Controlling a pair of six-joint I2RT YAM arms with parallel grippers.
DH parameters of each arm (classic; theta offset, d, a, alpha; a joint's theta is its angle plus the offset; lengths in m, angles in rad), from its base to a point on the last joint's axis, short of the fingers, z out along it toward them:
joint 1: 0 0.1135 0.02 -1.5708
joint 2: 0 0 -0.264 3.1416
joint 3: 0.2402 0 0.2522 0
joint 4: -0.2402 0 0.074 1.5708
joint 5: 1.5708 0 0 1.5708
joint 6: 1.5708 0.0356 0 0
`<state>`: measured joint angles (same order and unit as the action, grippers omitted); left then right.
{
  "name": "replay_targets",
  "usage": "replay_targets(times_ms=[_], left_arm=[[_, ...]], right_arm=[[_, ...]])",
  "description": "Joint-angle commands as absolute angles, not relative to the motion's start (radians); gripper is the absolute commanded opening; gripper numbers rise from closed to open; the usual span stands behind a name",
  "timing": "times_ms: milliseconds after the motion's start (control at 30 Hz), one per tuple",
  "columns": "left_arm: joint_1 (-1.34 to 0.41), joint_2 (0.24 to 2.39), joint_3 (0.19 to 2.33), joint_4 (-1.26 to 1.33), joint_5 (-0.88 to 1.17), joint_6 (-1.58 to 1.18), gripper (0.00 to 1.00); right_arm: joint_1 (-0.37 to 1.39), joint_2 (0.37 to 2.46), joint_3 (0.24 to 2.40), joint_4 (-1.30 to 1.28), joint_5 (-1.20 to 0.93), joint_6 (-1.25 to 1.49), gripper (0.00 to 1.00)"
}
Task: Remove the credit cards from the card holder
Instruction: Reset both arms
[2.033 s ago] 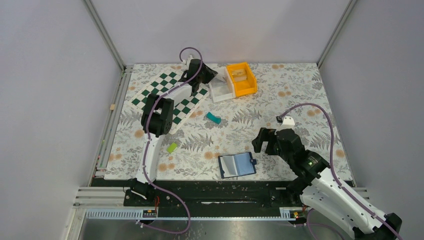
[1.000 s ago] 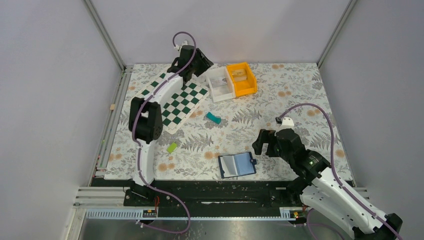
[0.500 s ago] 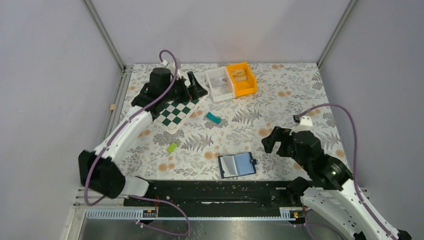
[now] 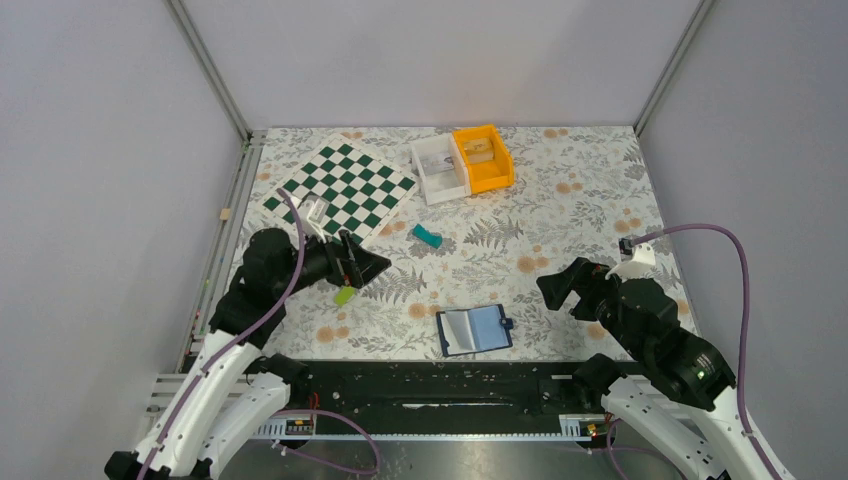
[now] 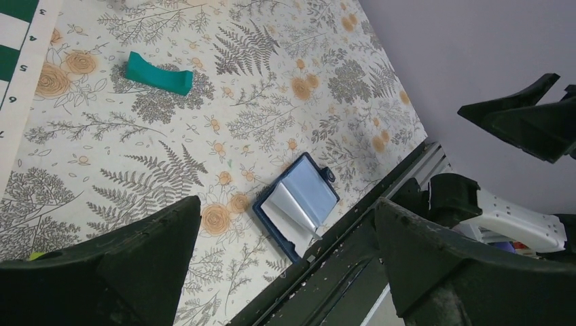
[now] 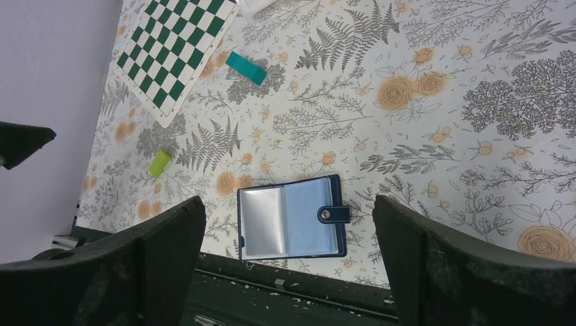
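The card holder (image 4: 474, 330) lies open and flat near the table's front edge, a navy wallet with its snap tab (image 6: 334, 214) pointing right. One inner panel is silvery grey, the other pale blue. I cannot tell the credit cards apart from these panels. My left gripper (image 4: 365, 265) hovers open and empty at the left, well away from the card holder (image 5: 297, 210). My right gripper (image 4: 562, 288) hangs open and empty to the right of it, looking down on the card holder (image 6: 292, 219).
A light green block (image 4: 345, 295) lies just below the left gripper and a teal block (image 4: 427, 236) lies mid-table. A chessboard (image 4: 340, 190) is at the back left, with a white bin (image 4: 440, 168) and an orange bin (image 4: 482, 157) to its right. The black rail (image 4: 430, 375) borders the front edge.
The left arm swung back from the white bin at the far side to the near left, and its jaws opened. The right arm drew back to the right. The card holder stayed put.
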<state>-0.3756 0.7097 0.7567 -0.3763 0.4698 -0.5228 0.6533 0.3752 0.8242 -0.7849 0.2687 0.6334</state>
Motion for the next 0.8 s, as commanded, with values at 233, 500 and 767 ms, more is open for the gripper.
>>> replay_targets(times_ms=[233,500,767], left_arm=[[-0.377,0.601,0.65,-0.27,0.438,-0.563,0.99],[-0.377,0.632,0.658,-0.249,0.448,-0.575,0.99],[-0.377,0.636,0.657,-0.246,0.447,-0.57,0.99]], right_arm=[[0.647,0.341,0.769,-0.774,0.269,0.695,0.99],[0.647,0.352,0.749,-0.756,0.278,0.705,0.99],[0.647,0.36,0.747,-0.741,0.265,0.698,0.99]])
